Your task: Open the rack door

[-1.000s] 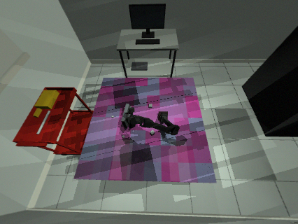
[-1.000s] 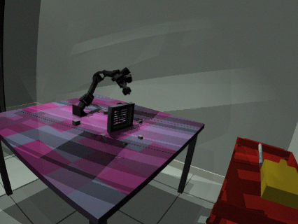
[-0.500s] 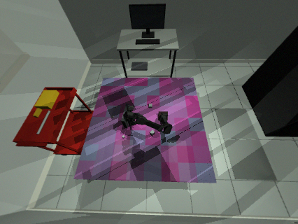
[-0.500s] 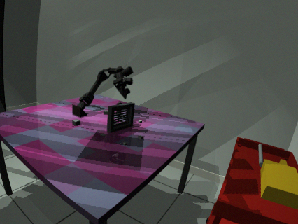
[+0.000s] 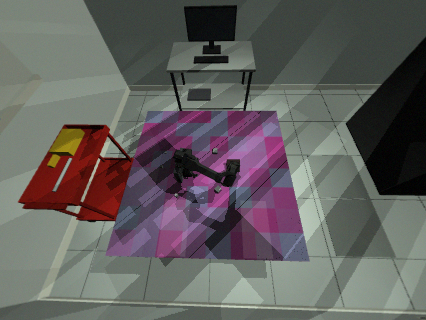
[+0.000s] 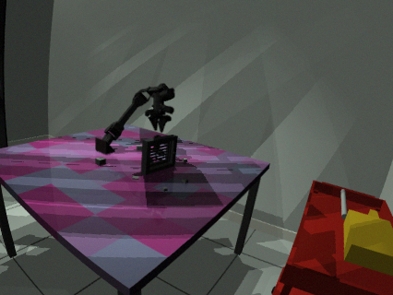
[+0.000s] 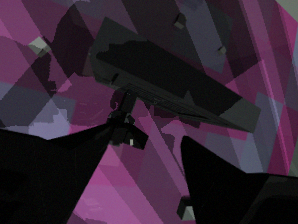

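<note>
Keyboard [image 5: 211, 59] before monitor [image 5: 210, 24].

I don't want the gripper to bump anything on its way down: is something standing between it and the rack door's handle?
Nothing visible stands between the open gripper and the handle. The rack stands right alongside.
</note>
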